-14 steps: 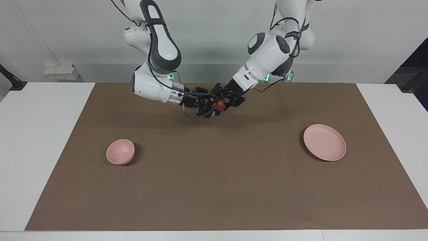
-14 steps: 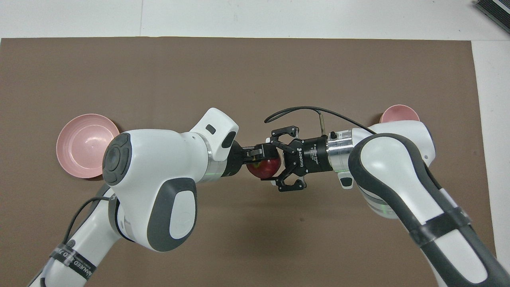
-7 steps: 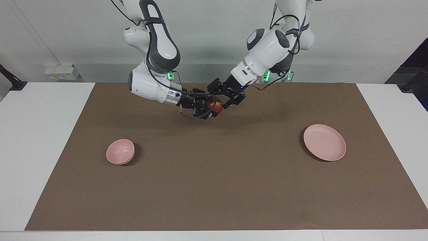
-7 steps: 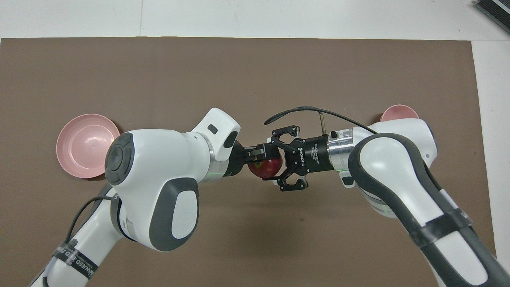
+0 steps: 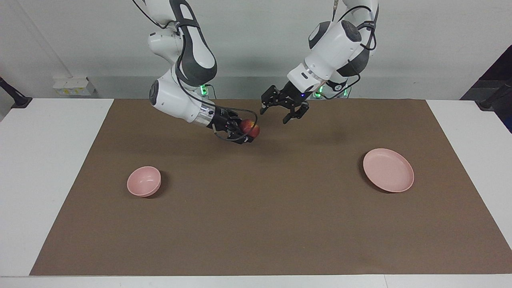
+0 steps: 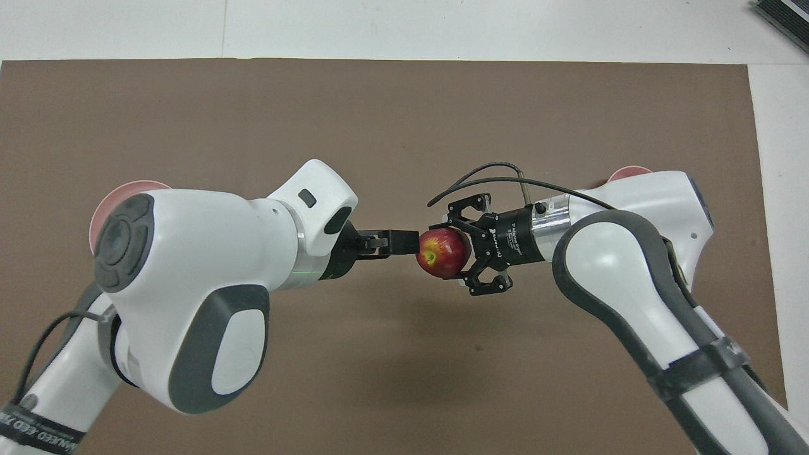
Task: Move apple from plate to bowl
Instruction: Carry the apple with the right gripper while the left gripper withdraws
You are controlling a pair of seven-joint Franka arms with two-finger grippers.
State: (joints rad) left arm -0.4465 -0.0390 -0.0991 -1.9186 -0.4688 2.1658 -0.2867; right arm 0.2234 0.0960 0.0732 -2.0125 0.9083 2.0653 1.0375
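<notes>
Handover just done: left end effector (image 5: 291, 112) has let go, fingers spread wide, and has pulled up and away. Apple (image 5: 250, 127) is now gripped only by right end effector (image 5: 249, 130), midair over the mat (image 5: 256, 224) mid-surface, betw. the two dishes. Next, prob. carry to bowl (image 5: 144, 181) at the right arm's end. Plate (image 5: 388, 170) sits bare. Count: 1 apple, 1 bowl, 1 plate, 2 arms.

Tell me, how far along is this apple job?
About halfway. The plate is already empty. The right end effector holds the apple in the air over the mat's middle, and the left end effector hangs open beside it, off the fruit. Still left: carrying the apple to the empty bowl and dropping it in.
</notes>
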